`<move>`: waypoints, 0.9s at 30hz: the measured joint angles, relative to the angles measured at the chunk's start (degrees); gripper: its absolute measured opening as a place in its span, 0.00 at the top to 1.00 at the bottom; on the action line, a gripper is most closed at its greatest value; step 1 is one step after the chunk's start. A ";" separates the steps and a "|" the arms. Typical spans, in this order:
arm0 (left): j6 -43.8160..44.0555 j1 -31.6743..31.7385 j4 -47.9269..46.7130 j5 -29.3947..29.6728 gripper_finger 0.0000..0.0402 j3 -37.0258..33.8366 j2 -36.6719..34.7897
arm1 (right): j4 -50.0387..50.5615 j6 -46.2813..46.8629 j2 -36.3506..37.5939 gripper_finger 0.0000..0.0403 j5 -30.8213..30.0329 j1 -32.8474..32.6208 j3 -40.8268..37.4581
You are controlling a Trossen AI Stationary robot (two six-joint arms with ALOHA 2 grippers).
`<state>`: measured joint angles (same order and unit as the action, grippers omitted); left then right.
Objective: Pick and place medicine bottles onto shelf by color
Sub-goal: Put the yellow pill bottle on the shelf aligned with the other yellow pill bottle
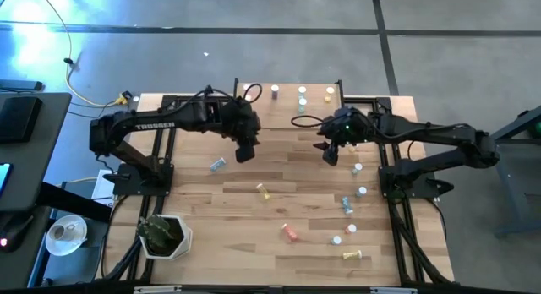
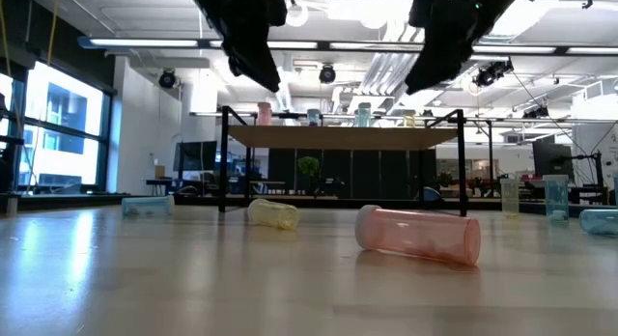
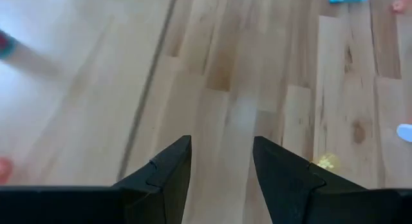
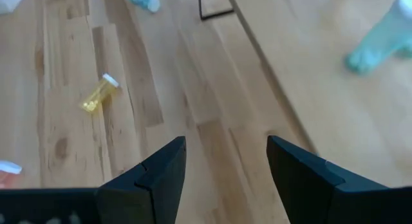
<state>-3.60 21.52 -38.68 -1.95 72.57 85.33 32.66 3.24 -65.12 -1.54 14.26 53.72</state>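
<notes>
The shelf (image 1: 287,106) stands at the table's far edge, with several medicine bottles upright on it, such as a pink one (image 2: 264,114) and a green one (image 4: 376,47). More bottles lie on the tabletop: a blue one (image 1: 218,164), a yellow one (image 1: 263,191), a red one (image 1: 290,232) and several toward the right edge (image 1: 347,205). My left gripper (image 3: 222,143) hovers open in front of the shelf's left end (image 1: 245,152). My right gripper (image 4: 225,143) hovers open in front of its right end (image 1: 330,155). Both are high above the table, with nothing between their fingers.
A potted plant (image 1: 162,235) stands at the near left corner. Black frame rails (image 1: 393,201) run along both table sides. The middle of the tabletop between the two grippers is bare wood (image 1: 287,159). The shelf's thin black legs (image 2: 224,157) reach the table.
</notes>
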 joint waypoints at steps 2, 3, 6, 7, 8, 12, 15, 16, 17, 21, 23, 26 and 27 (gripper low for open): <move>-0.01 -0.36 2.16 0.00 0.61 -1.83 -0.05 | 0.13 1.43 0.00 0.48 -0.11 0.00 -1.16; 0.00 -0.51 3.27 0.01 0.61 -2.80 -0.05 | 0.18 2.37 0.06 0.48 -0.59 0.00 -1.75; 0.00 -0.64 6.08 -0.01 0.61 -5.35 -0.05 | 1.03 5.73 0.68 0.48 -2.49 0.00 -3.38; 0.01 -0.64 7.16 -0.35 0.61 -6.21 -0.05 | 1.51 6.79 1.09 0.48 -2.78 0.00 -3.87; 0.00 -0.64 7.89 -0.98 0.61 -7.06 -0.05 | 1.74 7.63 1.69 0.48 -2.94 0.00 -4.34; 0.39 -0.64 11.67 -3.17 0.61 -10.17 -0.05 | 2.50 11.13 5.10 0.48 -5.18 0.00 -6.21; 0.56 -0.64 13.45 -3.61 0.61 -12.12 -0.03 | 4.23 13.80 8.36 0.48 -8.69 0.00 -7.32; 0.65 -0.64 13.70 -3.58 0.61 -12.45 -0.03 | 4.84 14.72 9.46 0.48 -9.90 0.00 -7.55; 0.81 -0.64 14.44 -3.59 0.61 -12.82 -0.03 | 5.46 15.42 10.54 0.48 -10.97 0.00 -7.76; 0.68 -0.66 18.10 -4.57 0.61 -15.08 -0.08 | 6.58 17.31 14.70 0.48 -12.61 0.00 -7.79; 0.44 -0.57 19.17 -6.22 0.61 -16.22 -0.70 | 6.69 17.62 16.77 0.48 -13.50 0.00 -7.79; 0.42 -0.68 20.13 -6.41 0.61 -17.36 -1.20 | 7.30 18.92 19.65 0.48 -15.51 0.00 -7.79; 0.42 -0.77 20.69 -6.43 0.61 -17.87 -1.32 | 7.33 19.08 20.56 0.48 -16.48 0.00 -7.79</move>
<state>-3.17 20.76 -17.99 -8.38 54.69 84.01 39.99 22.32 -44.56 -18.02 14.26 45.93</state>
